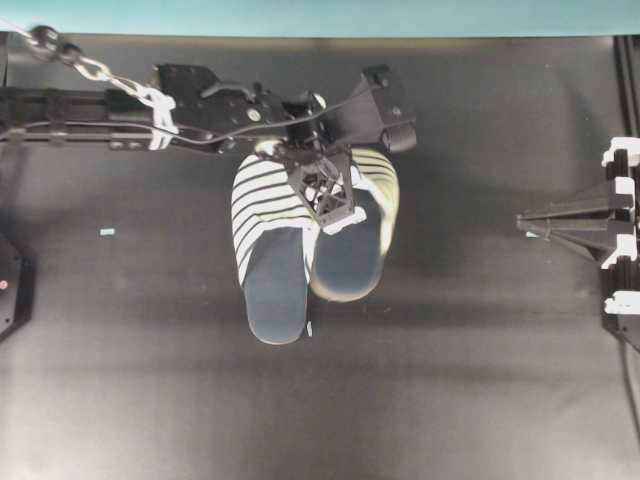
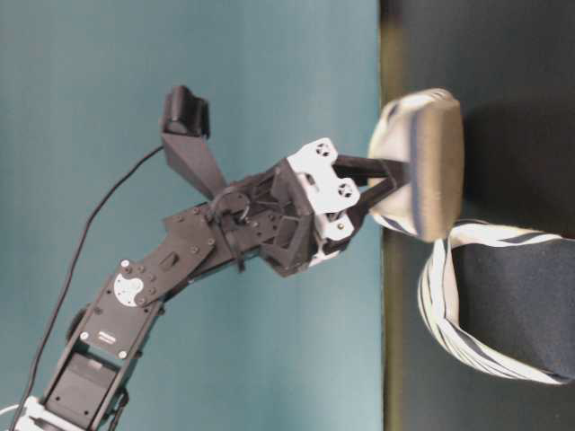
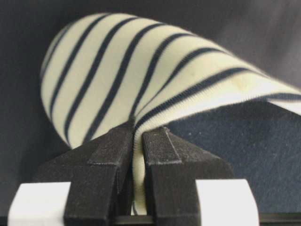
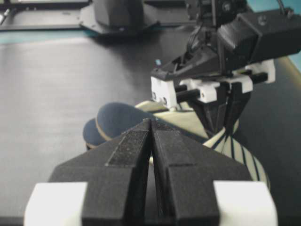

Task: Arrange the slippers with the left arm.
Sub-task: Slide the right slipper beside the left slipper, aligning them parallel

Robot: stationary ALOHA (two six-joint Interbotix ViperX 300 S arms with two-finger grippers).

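Note:
Two striped slippers with navy insoles lie side by side mid-table, toes toward the back. The left slipper [image 1: 268, 255] rests flat on the table [image 1: 450, 380]. My left gripper [image 1: 335, 200] is shut on the upper's edge of the right slipper [image 1: 355, 250], which is lifted and tilted off the table [image 2: 422, 171]; the other slipper lies below it [image 2: 503, 305]. The left wrist view shows the jaws [image 3: 138, 136] pinching the white striped upper [image 3: 141, 75]. My right gripper [image 1: 530, 222] is shut and empty at the right edge, and its own view [image 4: 151, 123] looks at the held slipper [image 4: 197, 123].
A small pale blue scrap [image 1: 107, 231] lies on the dark table at the left. A tiny white bit [image 1: 310, 328] lies just in front of the slippers. A teal wall [image 1: 320, 15] runs along the back edge. A black device [image 1: 6, 285] sits at the left edge.

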